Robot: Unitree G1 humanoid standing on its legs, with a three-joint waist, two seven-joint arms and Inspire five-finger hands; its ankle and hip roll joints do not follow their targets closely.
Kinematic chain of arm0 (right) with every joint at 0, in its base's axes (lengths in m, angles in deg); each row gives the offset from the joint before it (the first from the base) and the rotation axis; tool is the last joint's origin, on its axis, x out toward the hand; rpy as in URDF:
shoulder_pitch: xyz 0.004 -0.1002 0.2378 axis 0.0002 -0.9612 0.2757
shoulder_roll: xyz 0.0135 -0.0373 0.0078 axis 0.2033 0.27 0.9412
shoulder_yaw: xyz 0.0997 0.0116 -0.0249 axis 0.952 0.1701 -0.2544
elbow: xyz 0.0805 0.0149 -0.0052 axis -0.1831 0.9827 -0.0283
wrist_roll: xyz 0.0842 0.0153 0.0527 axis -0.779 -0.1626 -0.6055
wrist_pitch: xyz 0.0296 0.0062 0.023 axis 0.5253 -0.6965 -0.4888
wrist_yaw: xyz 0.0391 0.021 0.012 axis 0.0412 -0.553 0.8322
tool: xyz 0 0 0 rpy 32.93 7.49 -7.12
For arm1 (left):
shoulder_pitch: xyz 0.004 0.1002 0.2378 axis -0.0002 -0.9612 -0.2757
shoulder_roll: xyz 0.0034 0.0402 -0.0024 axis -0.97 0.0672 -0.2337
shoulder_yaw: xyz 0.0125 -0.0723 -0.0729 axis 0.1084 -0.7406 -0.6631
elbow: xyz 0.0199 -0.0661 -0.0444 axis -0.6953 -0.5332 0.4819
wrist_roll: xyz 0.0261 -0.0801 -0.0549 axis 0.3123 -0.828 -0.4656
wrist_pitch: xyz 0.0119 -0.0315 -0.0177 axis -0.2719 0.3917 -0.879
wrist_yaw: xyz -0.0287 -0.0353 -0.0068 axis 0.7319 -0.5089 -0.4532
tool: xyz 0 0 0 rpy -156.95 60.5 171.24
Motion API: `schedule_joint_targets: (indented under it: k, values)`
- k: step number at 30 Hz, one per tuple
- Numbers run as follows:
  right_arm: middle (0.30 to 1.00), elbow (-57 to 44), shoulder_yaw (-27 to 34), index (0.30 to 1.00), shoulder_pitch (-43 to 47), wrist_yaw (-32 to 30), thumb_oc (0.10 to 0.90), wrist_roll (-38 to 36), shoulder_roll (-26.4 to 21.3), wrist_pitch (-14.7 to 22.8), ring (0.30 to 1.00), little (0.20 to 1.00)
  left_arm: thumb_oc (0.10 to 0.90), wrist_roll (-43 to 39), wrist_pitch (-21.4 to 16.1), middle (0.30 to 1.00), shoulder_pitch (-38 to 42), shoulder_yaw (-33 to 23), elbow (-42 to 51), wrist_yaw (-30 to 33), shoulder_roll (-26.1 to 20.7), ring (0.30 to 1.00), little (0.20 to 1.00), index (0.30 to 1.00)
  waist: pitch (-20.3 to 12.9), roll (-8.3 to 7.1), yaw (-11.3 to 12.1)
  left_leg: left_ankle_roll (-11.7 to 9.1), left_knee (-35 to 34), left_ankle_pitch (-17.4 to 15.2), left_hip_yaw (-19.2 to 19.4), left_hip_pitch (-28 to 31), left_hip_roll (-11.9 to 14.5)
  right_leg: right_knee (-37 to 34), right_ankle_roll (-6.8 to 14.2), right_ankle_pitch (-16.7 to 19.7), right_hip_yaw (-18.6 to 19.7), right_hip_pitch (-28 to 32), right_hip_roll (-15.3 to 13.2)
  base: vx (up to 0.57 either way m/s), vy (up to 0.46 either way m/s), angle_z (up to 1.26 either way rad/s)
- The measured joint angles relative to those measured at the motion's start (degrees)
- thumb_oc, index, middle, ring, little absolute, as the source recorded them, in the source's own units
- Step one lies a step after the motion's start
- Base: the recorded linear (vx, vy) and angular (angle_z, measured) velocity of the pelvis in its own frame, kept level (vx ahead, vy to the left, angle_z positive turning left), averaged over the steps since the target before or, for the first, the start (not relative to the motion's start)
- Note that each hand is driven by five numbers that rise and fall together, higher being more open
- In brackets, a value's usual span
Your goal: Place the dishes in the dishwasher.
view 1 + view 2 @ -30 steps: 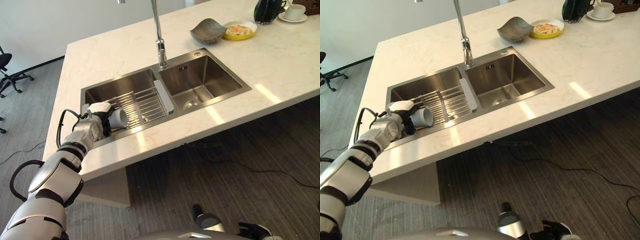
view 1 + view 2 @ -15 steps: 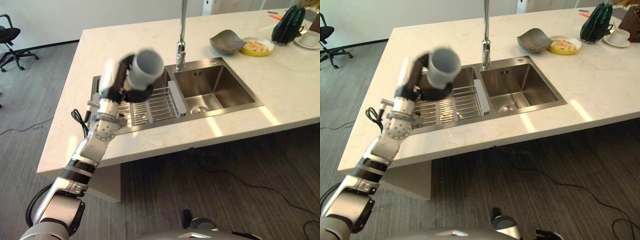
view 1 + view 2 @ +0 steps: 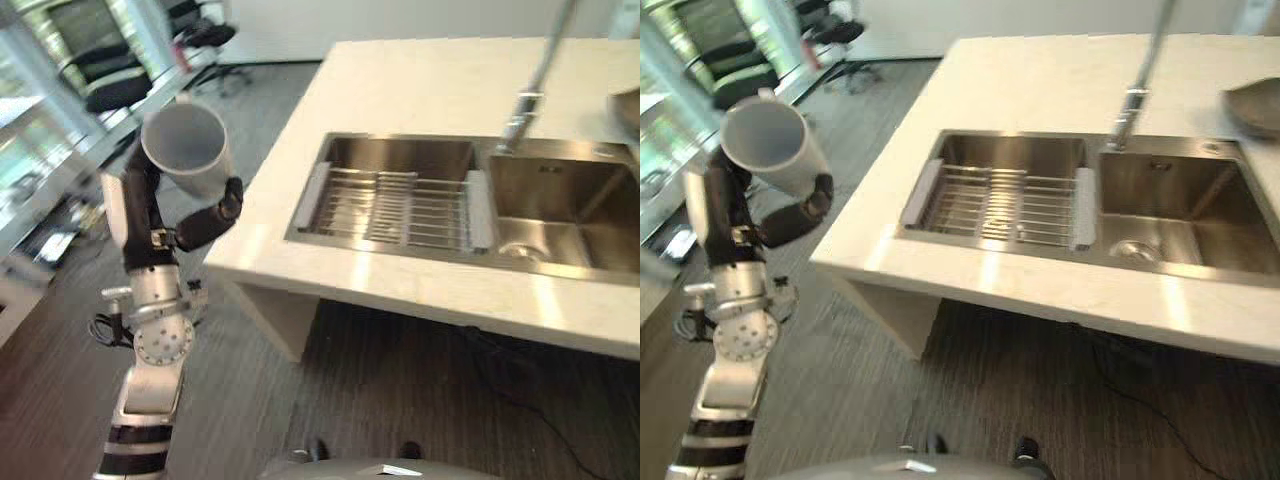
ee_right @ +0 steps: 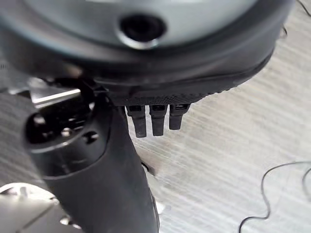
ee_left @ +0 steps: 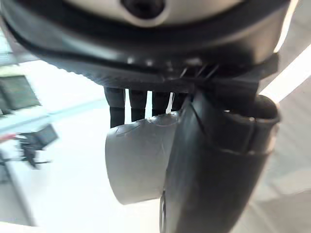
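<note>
Steel sink [image 3: 560,215], tap [image 3: 535,80], countertop [image 3: 420,85]

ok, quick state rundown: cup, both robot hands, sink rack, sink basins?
cup: held up off the counter, tilted, mouth toward the camera, looks empty
left robot hand: shut on the cup
right robot hand: fingers straight, holding nothing, over the floor
sink rack: sitting in the left basin, nothing on it
right basin: empty, drain visible
</note>
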Motion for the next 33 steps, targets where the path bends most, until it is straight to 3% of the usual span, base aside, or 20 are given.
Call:
schedule_joint_targets:
  k: [2, 3, 4, 5, 8, 10, 11, 13, 14, 15, 18, 19, 20, 21, 22, 23, 24, 26, 28, 33]
  values:
    - [0.9, -1.73, 0.02, 0.9, -1.56, -1.05, 0.8, 0.39, 0.85, 0.02, 0.9, 0.9, 0.4, 0.04, 0.7, 0.3, -1.4, 2.95, -0.2, -1.02, -0.46, 0.3, 0.3, 0.3, 0.74, -0.55, 3.04, -3.59, -1.27, 1.78, -6.62, -4.08, -0.66, 0.48, -1.83, 0.24, -9.52, -0.15, -1.05, -0.29, -0.114, 2.15]
    - [0.9, -3.41, 0.04, 0.9, -4.31, -1.41, 0.8, 0.45, -0.46, 0.56, 0.9, 0.9, 0.4, 0.1, 1.04, 0.3, -1.56, 4.44, -0.23, -1.71, -0.17, 0.3, 0.3, 0.3, 1.34, -0.58, 3.08, -2.55, -1.22, -5.71, -1.67, -5.9, -0.02, 0.74, -2.04, -0.14, -16.46, 0.77, -1.47, -0.28, -0.153, 2.8]
    - [0.9, -3.47, 0.29, 0.9, -5.65, -1.4, 0.8, 0.44, -0.39, 1.76, 0.9, 0.9, 0.4, 0.08, 1.19, 0.3, -1.49, 4.96, -0.64, -2.13, 0.2, 0.3, 0.3, 0.3, 1.6, -0.71, 1.79, -1.83, -0.23, -7.84, 7.63, -6.92, 0.12, 0.31, -1.92, -0.98, -23.17, 2.38, -2.87, -0.33, -0.111, 4.25]
    - [0.9, -0.95, 0.05, 0.9, -5.52, -1.67, 0.8, 0.47, -0.61, 1.73, 0.9, 0.9, 0.4, -0.72, 1.91, 0.3, -2.19, 3.96, -0.9, -1.61, -1.31, 0.3, 0.3, 0.3, 1.43, -4.45, -0.44, 1.92, 8.54, -7.73, 32.18, -6.94, 2.78, 0.27, -2.34, -1.65, -33.98, 5.21, -6.23, -0.19, -0.07, 3.29]
    - [0.9, 2.29, 7.68, 0.9, -2.28, -3.03, 0.8, -0.43, -0.6, 0.85, 0.9, 0.9, 0.4, -1.09, 1.99, 0.3, -1.14, 1.71, -0.45, -0.44, -4.85, 0.3, 0.3, 0.3, 1.64, -6.55, -0.8, 3.27, 13.73, -11.27, 38.22, -1.11, 5.91, 0.85, -2.62, -2.12, -27.83, 5.51, -7.37, -0.14, 0.109, 2.54]
    - [0.9, 1.9, 10.36, 0.9, -2.77, -4.63, 0.8, -1.98, -1.47, 0.45, 0.9, 0.9, 0.4, -0.95, 2.01, 0.3, -0.48, 2.87, -0.47, -0.91, -5.24, 0.3, 0.3, 0.3, 0.87, -5.84, -1.56, 2.07, 12.76, -9.77, 36.59, 1.88, 5.82, 3.19, -2.0, -2.55, -30.47, 6.34, -8.72, -0.03, 0.119, 1.33]
    - [0.9, 0.76, 12.32, 0.9, -2.63, -5.06, 0.8, -3.0, -2.94, 0.58, 0.9, 0.9, 0.4, -0.6, 1.6, 0.3, 0.24, 3.74, -0.14, -1.04, -4.89, 0.3, 0.3, 0.3, 0.41, -3.59, -1.55, 4.02, 8.36, -6.15, 31.59, 4.33, 4.48, 6.98, 0.46, -3.18, -31.31, 6.86, -9.79, 0.03, 0.326, 1.56]
    - [0.9, -0.96, 13.45, 0.9, -1.13, -5.85, 0.8, -3.73, -2.77, 0.97, 0.9, 0.9, 0.4, 0.16, 2.31, 0.3, 1.17, 4.92, -1.41, -1.88, -4.84, 0.3, 0.3, 0.3, 1.7, -2.69, -2.37, 7.62, 10.37, -7.4, 30.08, 4.27, 3.57, 19.21, -0.33, -3.88, -31.74, 7.42, -16.94, 0.07, 0.263, 1.53]
    - [0.9, -0.82, 12.95, 0.9, -1.15, -6.03, 0.8, -4.14, -0.73, 1.26, 0.9, 0.9, 0.4, 1.01, 2.85, 0.3, 2.04, 7.12, -1.39, -3.2, -5.18, 0.3, 0.3, 0.3, 1.31, -4.75, -3.93, 9.23, 17.21, -12.41, 26.45, -0.33, 3.26, 21.4, -1.93, -2.33, -32.75, 10.08, -19.85, 0.04, 0.212, 2.11]
    - [0.9, -0.59, 11.24, 0.9, -0.41, -5.52, 0.8, -4.14, -1.99, 1.47, 0.9, 0.9, 0.4, 1.1, 2.55, 0.3, 0.9, 8.15, 1.43, -3.26, -3.87, 0.3, 0.3, 0.3, -1.11, -0.63, -2.5, 12.23, 0.77, -2.7, 24.08, 1.11, 2.93, 26.88, 0.46, -3.71, -34.41, 9.52, -20.08, 0.03, 0.197, 1.57]
    - [0.9, 0.35, 11.15, 0.9, 5.23, -5.96, 0.8, -4.22, 0.48, 1.66, 0.9, 0.9, 0.4, 1.1, 1.95, 0.3, 0.76, 5.12, 1.69, -2.52, -3.98, 0.3, 0.3, 0.3, -0.49, -1.05, -1.11, 9.42, 0.25, -4.76, 23.37, 1.7, 2.3, 23.67, 4.23, -7.78, -31.82, 5.76, -19.19, 0.09, 0.235, 0.23]
    - [0.9, -2.3, 9.57, 0.9, 9.9, -5.34, 0.8, -4.18, 6.08, 1.46, 0.9, 0.9, 0.4, 1.62, 3.06, 0.3, 3.67, 4.78, 0.27, -2.91, -5.94, 0.3, 0.3, 0.3, 0.25, -3.22, -0.58, 9.42, 10.78, -10.06, 19.86, -1.99, 5.48, 15.48, -2.11, 1.04, -34.59, 6.79, -13.68, 0.07, 0.181, 0.74]
    - [0.9, -2.31, 9.16, 0.9, 10.78, -5.22, 0.8, -4.19, 8.37, 2.13, 0.9, 0.9, 0.4, 2.47, 2.98, 0.3, 3.67, 6.36, 0.32, -3.68, -7.16, 0.3, 0.3, 0.3, 0.46, -5.44, -0.72, 9.5, 18.73, -14.86, 20.88, -5.24, 5.12, 19.34, -2.51, 2.57, -33.82, 7.4, -16.57, 0.06, 0.143, 0.99]
    - [0.9, -2.31, 7.43, 0.9, 10.91, -5.24, 0.8, -4.62, 7.58, 3.09, 0.9, 0.9, 0.4, 2.7, 2.98, 0.3, 3.4, 9.13, 0.39, -3.56, -6.06, 0.3, 0.3, 0.3, 1.72, -5.34, -1.7, 13.74, 16.67, -13.59, 20.88, -4.0, 1.52, 29.25, -0.91, 4.0, -28.17, 6.89, -20.75, -0.02, 0.053, 1.4]
    - [0.9, -2.36, 4.52, 0.9, 11.63, -5.54, 0.8, -5.87, 5.71, 4.16, 0.9, 0.9, 0.4, 2.46, 3.01, 0.3, 5.23, 12.37, -0.62, -2.12, -3.71, 0.3, 0.3, 0.3, 4.57, -1.89, -6.48, 18.91, 9.64, -12.73, 19.48, 1.77, -1.63, 48.8, -2.24, 7.89, -9.28, 2.66, -21.93, -0.02, -0.021, 2.41]
    - [0.9, -5.37, 6.99, 0.9, 10.33, -6.04, 0.8, -8.57, 6.57, 2.93, 0.9, 0.9, 0.4, 2.24, 2.25, 0.3, 10.51, 17.99, -4.39, -2.0, -3.04, 0.3, 0.3, 0.3, 3.25, -1.55, -9.03, 15.29, 5.82, -13.47, 14.44, 1.08, -1.48, 52.39, 6.55, -3.3, 15.51, -3.89, -11.37, 0.03, -0.034, 3.03]
    - [0.9, -5.12, 6.93, 0.9, 10.31, -6.46, 0.8, -8.62, 7.2, 3.88, 0.9, 0.9, 0.4, 2.26, 2.4, 0.3, 13.23, 20.66, -4.31, -3.58, -2.7, 0.3, 0.3, 0.3, 2.14, -3.28, -10.89, 14.03, 4.21, -12.57, 14.81, -0.32, -1.47, 47.0, 12.0, -9.41, 20.32, -6.15, -7.76, 0.02, -0.11, 2.33]
    - [0.9, -2.24, 7.17, 0.9, 14.7, -6.36, 0.8, -8.55, 9.45, 2.9, 0.9, 0.9, 0.4, 2.21, 1.98, 0.3, 12.02, 20.72, -1.1, -5.82, -7.51, 0.3, 0.3, 0.3, 3.79, -7.52, -6.87, 13.47, -0.61, -10.05, 16.48, 2.38, -3.29, 30.52, 7.74, -9.43, 5.29, -12.41, -11.91, 0.03, -0.101, 0.38]
    - [0.9, -2.31, 6.96, 0.9, 11.04, -6.4, 0.8, -8.89, 12.01, 2.67, 0.9, 0.9, 0.4, 2.0, 3.1, 0.3, 6.18, 17.27, -1.42, -6.06, -10.33, 0.3, 0.3, 0.3, 1.97, -9.93, -6.42, 9.95, -0.62, -12.26, 16.76, 7.11, -4.94, 22.94, 2.7, -1.31, -4.49, -11.96, -12.1, 0.08, -0.037, 0.0]
    - [0.9, -2.87, 6.77, 0.9, 8.15, -5.93, 0.8, -7.38, 9.34, 2.43, 0.9, 0.9, 0.4, 0.66, 3.54, 0.3, -2.24, 9.23, -2.24, -5.36, -7.08, 0.3, 0.3, 0.3, -2.29, -7.72, -4.53, 5.73, 4.65, -14.16, 18.05, 11.71, -4.73, 8.94, -0.93, 1.36, -6.09, -4.1, -7.79, 0.04, -0.003, -0.37]
